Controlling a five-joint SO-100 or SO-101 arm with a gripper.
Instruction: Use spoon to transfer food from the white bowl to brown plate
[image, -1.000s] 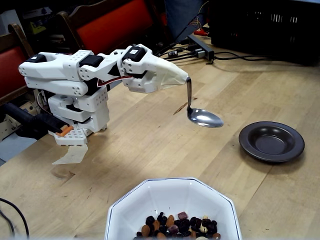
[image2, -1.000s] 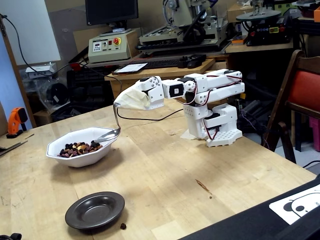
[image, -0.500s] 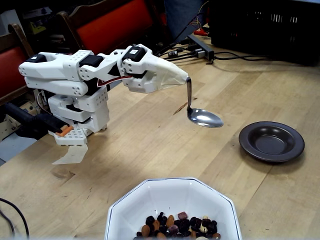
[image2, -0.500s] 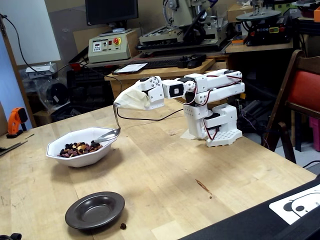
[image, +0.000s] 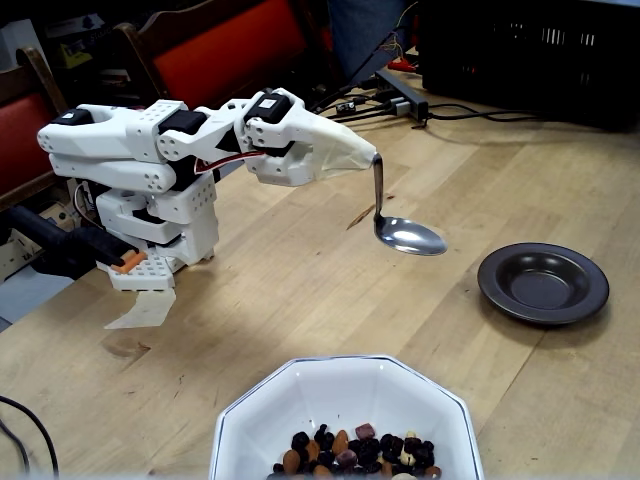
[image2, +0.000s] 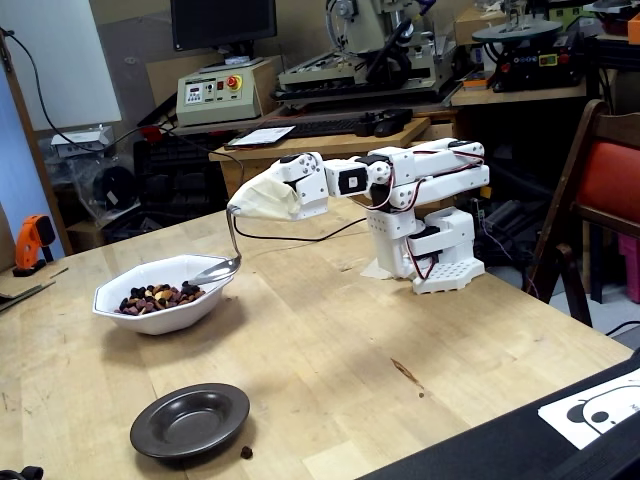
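1. The worktop (image: 300, 290) carries everything: the white bowl (image: 345, 395) sits at the near edge in a fixed view, and the brown plate (image: 543, 284) lies off to that view's right, well apart from the bowl
2. The arm reaches out level from its base, and the hand (image: 372, 158) is wrapped in a pale cover, so I cannot tell how its fingers stand; the spoon (image: 408, 236) hangs from its tip and appears fixed there
3. The spoon's handle drops nearly straight down from the hand, then bends so the oval bowl lies about flat; it looks empty in this view
4. The food (image: 355, 450) is nearly all in the white bowl, heaped at the side nearest that camera; the brown plate is bare
5. The relation that counts: in a fixed view (image2: 215, 270) the spoon seems to hover at the white bowl's rim, on the arm's side, while the other shows it above open worktop, short of the bowl; the food lies to the side of the hand and down, so the scoop likely needs a swing sideways and a dip
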